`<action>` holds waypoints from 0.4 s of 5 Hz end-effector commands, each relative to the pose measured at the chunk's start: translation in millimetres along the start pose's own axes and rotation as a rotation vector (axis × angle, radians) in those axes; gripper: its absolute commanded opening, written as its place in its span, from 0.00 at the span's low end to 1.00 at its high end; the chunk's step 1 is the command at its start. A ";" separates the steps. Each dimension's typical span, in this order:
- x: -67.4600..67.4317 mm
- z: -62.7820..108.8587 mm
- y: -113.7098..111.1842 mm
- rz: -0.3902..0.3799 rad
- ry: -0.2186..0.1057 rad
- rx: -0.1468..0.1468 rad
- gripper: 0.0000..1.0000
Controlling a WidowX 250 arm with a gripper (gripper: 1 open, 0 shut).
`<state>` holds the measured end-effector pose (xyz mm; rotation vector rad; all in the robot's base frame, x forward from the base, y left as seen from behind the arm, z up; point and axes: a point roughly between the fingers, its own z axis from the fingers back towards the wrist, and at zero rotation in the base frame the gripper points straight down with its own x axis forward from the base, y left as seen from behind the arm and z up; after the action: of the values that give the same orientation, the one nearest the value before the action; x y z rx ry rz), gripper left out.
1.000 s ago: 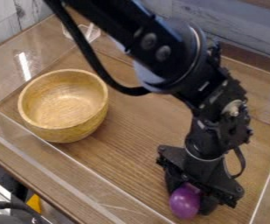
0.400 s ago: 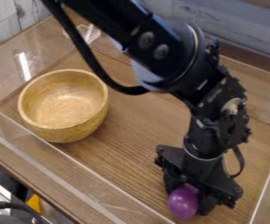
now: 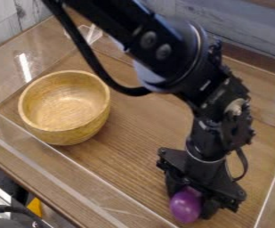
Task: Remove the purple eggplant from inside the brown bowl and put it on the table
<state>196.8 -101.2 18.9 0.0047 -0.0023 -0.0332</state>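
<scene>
The purple eggplant point(image 3: 186, 207) is at the near right of the scene, out of the brown bowl and low over or on the tabletop point(image 3: 133, 142); the view hides its underside, so contact with the wood is hard to judge; the dark tool point(image 3: 199, 191) is clamped on it, fingers around its upper part, its glossy lower end showing; the black arm point(image 3: 164, 53) reaches in from the far left; the brown bowl point(image 3: 65, 107) sits upright at the left, well apart from the eggplant; against the earlier frame, nothing has clearly shifted.
</scene>
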 end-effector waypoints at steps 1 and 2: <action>8.1 12.1 -1.0 0.013 -0.046 -0.027 0.00; 8.4 12.3 0.0 0.016 -0.043 -0.028 0.00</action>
<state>196.8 -99.2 18.9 0.0017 0.0060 -0.0250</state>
